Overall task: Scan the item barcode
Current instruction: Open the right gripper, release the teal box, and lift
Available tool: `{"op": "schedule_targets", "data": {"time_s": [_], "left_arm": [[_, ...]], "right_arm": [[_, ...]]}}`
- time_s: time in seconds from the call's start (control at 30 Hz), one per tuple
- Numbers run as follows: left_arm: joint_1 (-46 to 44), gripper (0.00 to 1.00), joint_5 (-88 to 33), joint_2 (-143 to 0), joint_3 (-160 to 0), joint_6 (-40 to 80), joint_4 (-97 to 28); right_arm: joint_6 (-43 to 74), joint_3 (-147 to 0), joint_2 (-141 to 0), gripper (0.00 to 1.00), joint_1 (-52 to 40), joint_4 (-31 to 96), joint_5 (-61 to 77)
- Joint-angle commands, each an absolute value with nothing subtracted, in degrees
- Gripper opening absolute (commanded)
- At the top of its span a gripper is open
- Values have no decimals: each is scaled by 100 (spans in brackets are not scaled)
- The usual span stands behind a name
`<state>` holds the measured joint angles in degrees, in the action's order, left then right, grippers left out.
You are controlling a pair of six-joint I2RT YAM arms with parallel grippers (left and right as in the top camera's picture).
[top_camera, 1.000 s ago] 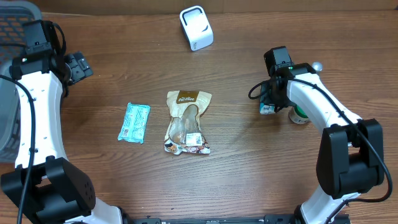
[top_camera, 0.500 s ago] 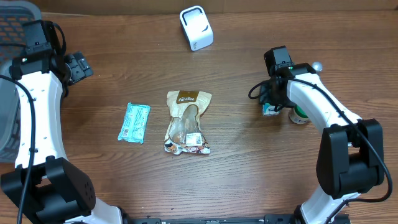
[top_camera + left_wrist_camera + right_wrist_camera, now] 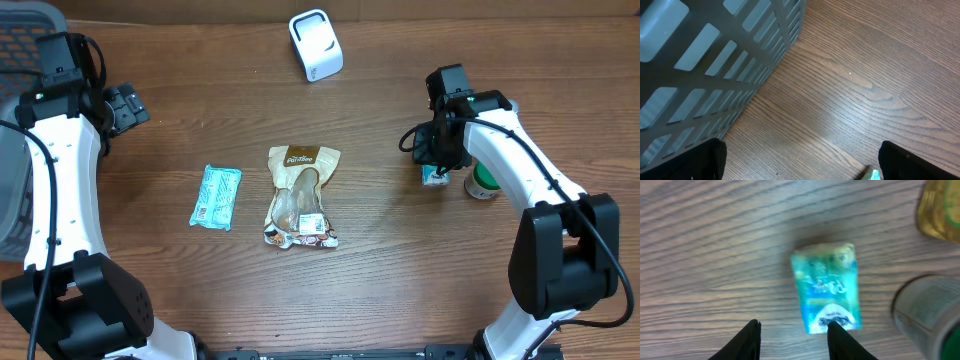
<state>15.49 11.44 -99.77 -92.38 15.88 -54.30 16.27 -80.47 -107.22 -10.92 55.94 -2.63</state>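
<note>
Item: small teal-and-white carton [image 3: 826, 285], lying flat on the brown wooden table [image 3: 400, 280], right side, just beside a white-and-green cylindrical container [image 3: 481, 184].
Right gripper [image 3: 796, 340]: above the carton, fingers parted, bare table between them, one fingertip overlapping the carton's near end.
White box-shaped scanner [image 3: 316, 45]: far edge, well apart.
Brown snack pouch [image 3: 300, 197] and flat teal sachet [image 3: 216, 197]: mid-table.
Left gripper [image 3: 802, 157]: spread wide, empty, near the grey slatted plastic basket [image 3: 700, 65].

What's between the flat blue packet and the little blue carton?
The brown snack pouch lies between the flat blue packet and the little blue carton. Nothing else sits on that stretch. The overhead view shows it.
</note>
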Motion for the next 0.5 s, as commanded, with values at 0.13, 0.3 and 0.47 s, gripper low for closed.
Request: {"op": "schedule_targets", "data": {"time_s": [0.13, 0.3, 0.47], "left_arm": [[1529, 100, 1216, -9924, -9338, 1522, -5417], [1531, 99, 1216, -9924, -9338, 1522, -5417], [1531, 100, 1216, -9924, -9338, 1522, -5417]], "right_arm": [[1627, -7830, -10685, 38, -1125, 5190, 34], [1409, -7498, -10685, 35, -1129, 4751, 528], [1170, -7150, -10685, 33, -1129, 4185, 913]]}}
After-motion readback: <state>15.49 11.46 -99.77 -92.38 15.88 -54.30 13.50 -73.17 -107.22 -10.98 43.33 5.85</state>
